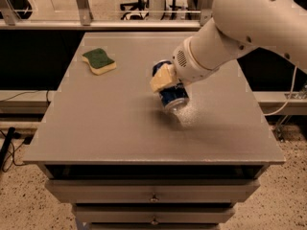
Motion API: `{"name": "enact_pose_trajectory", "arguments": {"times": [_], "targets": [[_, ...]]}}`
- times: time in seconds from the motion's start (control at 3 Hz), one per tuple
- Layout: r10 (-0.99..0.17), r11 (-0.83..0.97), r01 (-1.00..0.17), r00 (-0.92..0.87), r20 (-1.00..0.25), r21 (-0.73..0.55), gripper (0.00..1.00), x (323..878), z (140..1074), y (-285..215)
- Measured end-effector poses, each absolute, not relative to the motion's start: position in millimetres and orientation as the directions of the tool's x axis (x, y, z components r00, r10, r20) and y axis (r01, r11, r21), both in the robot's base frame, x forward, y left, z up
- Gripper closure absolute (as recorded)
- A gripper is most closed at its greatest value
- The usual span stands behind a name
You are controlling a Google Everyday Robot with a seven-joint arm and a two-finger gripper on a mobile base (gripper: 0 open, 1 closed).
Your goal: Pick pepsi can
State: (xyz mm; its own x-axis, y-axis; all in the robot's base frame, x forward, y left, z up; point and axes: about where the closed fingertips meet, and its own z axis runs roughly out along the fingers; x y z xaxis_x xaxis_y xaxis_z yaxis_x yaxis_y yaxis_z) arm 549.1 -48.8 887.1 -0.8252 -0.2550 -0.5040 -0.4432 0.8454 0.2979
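Fingers (162,78) pinching pepsi can (171,93) across its body. One tan pad visible on near-left side of can, other pad hidden behind it. Can sits between fingers, tilted, silver end pointing down & toward camera, blue wall partly covered by pad. Low end up off tabletop (110,128), shadow just under it. It is clear of surface. Position: approx mid-tabletop, right under wrist.

White arm (249,23) comes in from upper right of fingers, wrist angled down onto can.

Step in hand (judgement): lift w/ can secured. To do it well: steady squeeze, no re-grip. Go straight up before any sideways travel so low rim doesn't drag. Tilt means wt. hangs off-centre, so slow, smooth rise; watch for can pivoting between pads. Thin alu. wall: firm, not crushing.

Green-over-yellow sponge (99,61) well apart, far left & back of fingers, no obstacle. Cabinet drawers (153,195) under front edge, below fingers, irrelevant to lift.
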Motion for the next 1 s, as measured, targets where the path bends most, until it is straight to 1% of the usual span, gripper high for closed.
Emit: {"name": "enact_pose_trajectory", "arguments": {"times": [0.33, 0.67, 1.0], "targets": [[-0.203, 0.760, -0.535, -0.735, -0.647, 0.369, 1.00, 584, 915, -44], [-0.194, 0.672, -0.631, -0.655, -0.730, 0.387, 1.00, 593, 932, -54], [-0.242, 0.642, -0.694, -0.587, -0.773, 0.326, 1.00, 595, 937, -55]]}}
